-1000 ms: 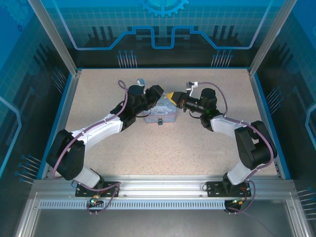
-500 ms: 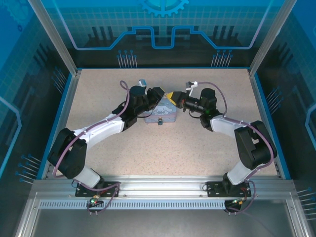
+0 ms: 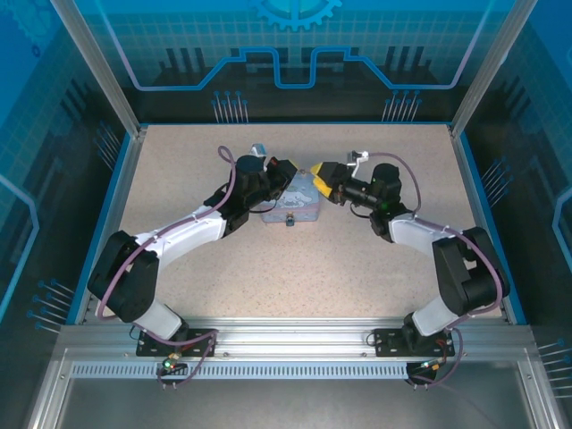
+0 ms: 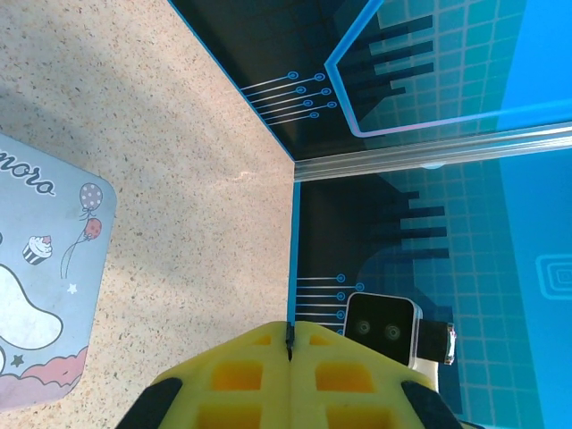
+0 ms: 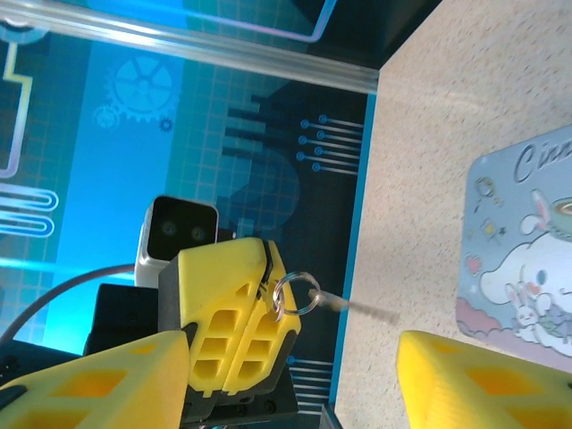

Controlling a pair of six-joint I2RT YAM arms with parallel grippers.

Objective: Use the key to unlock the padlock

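My left gripper (image 4: 289,332) is shut on the key (image 4: 289,340), a thin dark sliver pinched between its yellow fingertips. In the right wrist view the key's ring (image 5: 295,293) and blurred shaft (image 5: 362,308) hang from the left gripper's shut fingers (image 5: 234,308). My right gripper (image 5: 293,349) is open and holds nothing, its yellow fingers standing either side of the left one. In the top view both grippers, left (image 3: 295,177) and right (image 3: 322,180), meet above the tin's far edge. A small thing, perhaps the padlock (image 3: 290,221), lies at the tin's near edge, too small to make out.
The pale blue cartoon tin (image 3: 295,207) lies flat mid-table, also seen as a tin corner (image 4: 36,295) and a tin side (image 5: 527,250). Blue rails (image 3: 286,123) and glass walls bound the speckled table (image 3: 295,277).
The left gripper has shut on the key. The right gripper, shut before, has opened and swung slightly right and away from the key.
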